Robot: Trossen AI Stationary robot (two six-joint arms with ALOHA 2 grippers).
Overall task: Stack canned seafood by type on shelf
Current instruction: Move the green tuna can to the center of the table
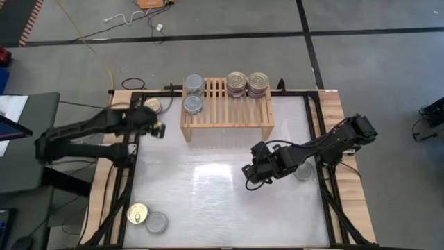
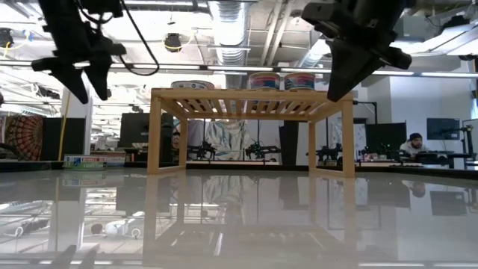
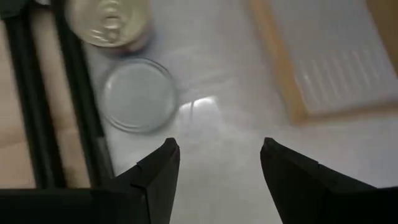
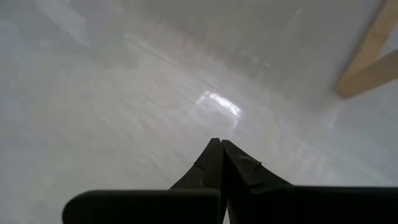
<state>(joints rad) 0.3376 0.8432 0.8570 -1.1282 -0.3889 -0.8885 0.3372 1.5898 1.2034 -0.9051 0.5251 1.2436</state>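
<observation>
Light-wood shelf (image 1: 227,114) sits at the far middle of the white table (image 1: 222,194), and it is already carrying tins: two single silver-topped tins (image 1: 193,94) at its left end, two gold-lidded stacks (image 1: 248,84) along its back edge to the right. Over on the left, the left gripper (image 1: 158,129) hangs above the table's far left corner, fingers (image 3: 163,163) apart with nothing between them. Just beyond it in the left wrist view lies a silver-topped tin (image 3: 138,94), and a gold-lidded tin (image 3: 109,22) beside that, both next to the dark frame rail. The right gripper (image 1: 251,175) is out over the middle-right of the table, raised, its fingers (image 4: 219,158) pressed together and holding nothing. One more silver tin (image 1: 304,171) rests by the right rail, under that arm. Down at the near left corner, a gold-lidded tin (image 1: 138,214) and a silver one (image 1: 157,223) sit touching.
</observation>
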